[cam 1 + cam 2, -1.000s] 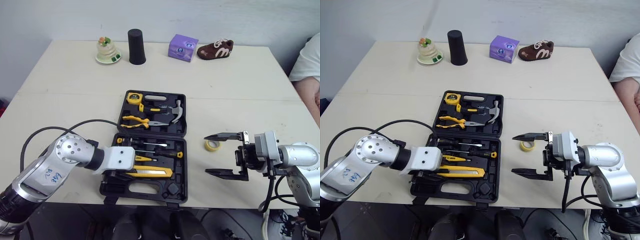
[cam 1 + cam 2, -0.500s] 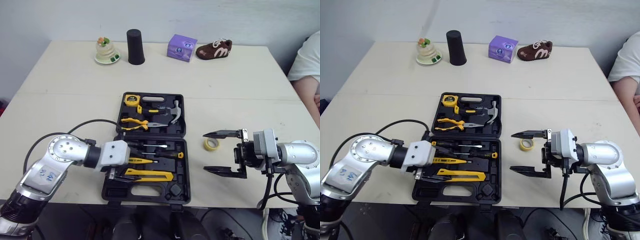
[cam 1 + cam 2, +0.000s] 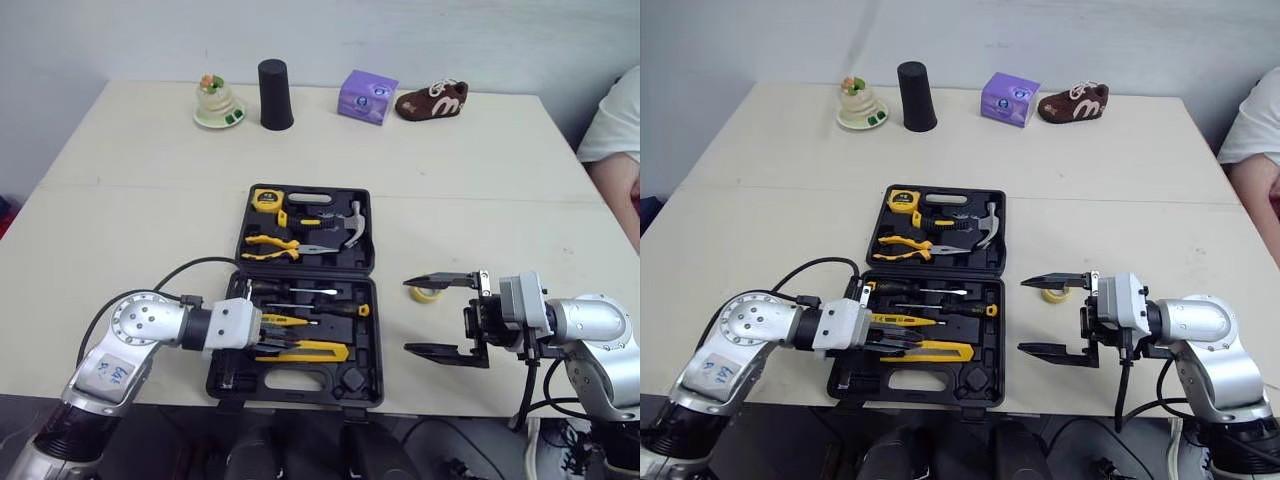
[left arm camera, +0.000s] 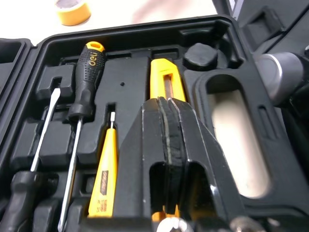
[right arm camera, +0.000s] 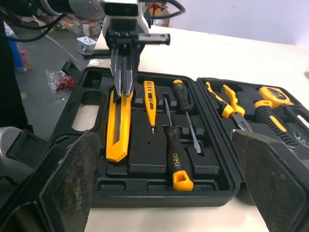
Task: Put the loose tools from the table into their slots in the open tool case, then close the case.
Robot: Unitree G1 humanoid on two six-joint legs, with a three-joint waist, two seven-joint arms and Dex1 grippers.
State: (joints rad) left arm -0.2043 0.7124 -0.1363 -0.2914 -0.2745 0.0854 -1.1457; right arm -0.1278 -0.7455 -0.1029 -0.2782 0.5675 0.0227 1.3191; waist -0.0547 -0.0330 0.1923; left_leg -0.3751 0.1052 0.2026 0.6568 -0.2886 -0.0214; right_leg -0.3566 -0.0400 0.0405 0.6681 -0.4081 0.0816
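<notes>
Black plastic tool case [image 3: 368,262] is laid open near the table's [image 3: 480,180] front edge, both halves flat. The nearer half is loaded with a yellow utility knife [image 4: 164,79], a yellow tester [image 4: 106,179], a screwdriver with a yellow-capped black grip [image 4: 87,72] and a second screwdriver [image 4: 46,130]. A tape measure [image 3: 266,196], pliers [image 3: 270,243] and a hammer [image 3: 350,222] are seated in the farther half.

One loose item is seen outside the case: a yellow tape roll [image 3: 428,293] on the table just right of it, partly covered by the right gripper's [image 3: 410,316] farther finger and not gripped. The right gripper's fingers are spread wide with nothing held, pointed toward the case's right wall.

The left gripper's [image 4: 169,104] fingers are pressed fully together with nothing between them, tips over the utility knife. Contact with the knife cannot be told.

Lined up along the table's far edge, well apart from the case, are a small figurine dish [image 3: 218,105], black cup [image 3: 273,94], purple box [image 3: 366,96] and brown shoe [image 3: 432,101]. A person's sleeve [image 3: 615,120] is seen at the right edge.
</notes>
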